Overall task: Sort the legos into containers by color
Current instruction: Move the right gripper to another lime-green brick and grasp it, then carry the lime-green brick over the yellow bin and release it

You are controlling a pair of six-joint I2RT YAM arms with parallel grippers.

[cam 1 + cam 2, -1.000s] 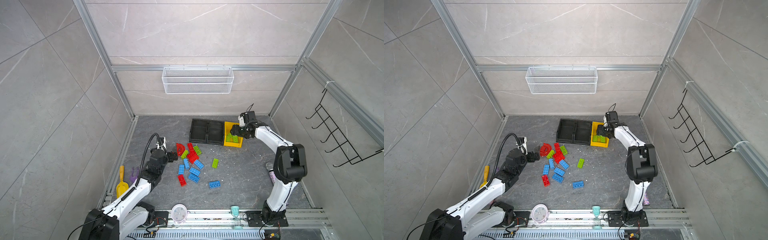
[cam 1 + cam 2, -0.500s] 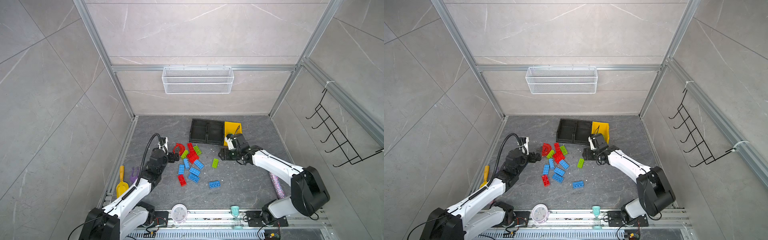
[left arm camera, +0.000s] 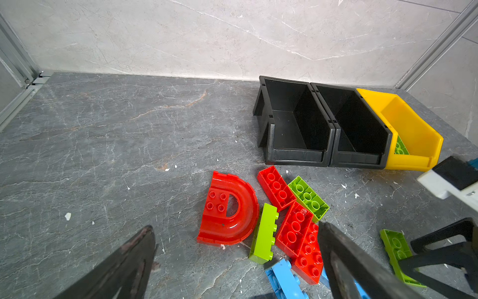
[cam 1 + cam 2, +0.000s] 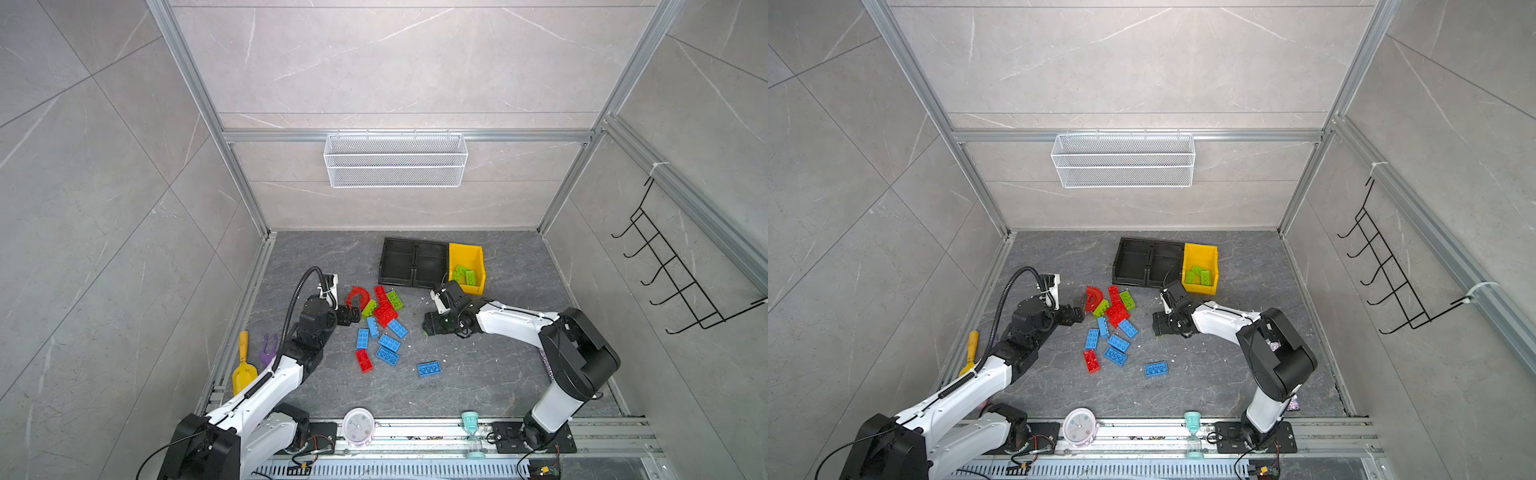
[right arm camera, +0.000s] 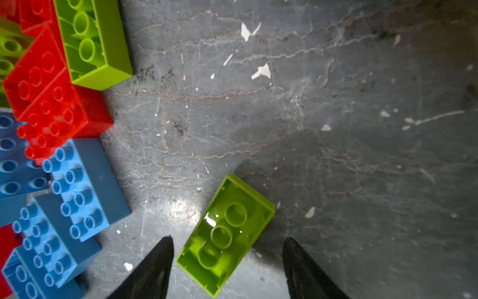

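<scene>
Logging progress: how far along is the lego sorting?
Done: a few green legos lie in the yellow bin. In hand: the open right gripper straddles an upturned green lego, not gripped. Left: the red, blue and green pile; both black bins are empty.

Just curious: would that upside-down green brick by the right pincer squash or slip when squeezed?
Probably stiff: the green brick looks like hard moulded plastic. Likely light: its hollow underside faces up. Glossy walls might slip.
</scene>
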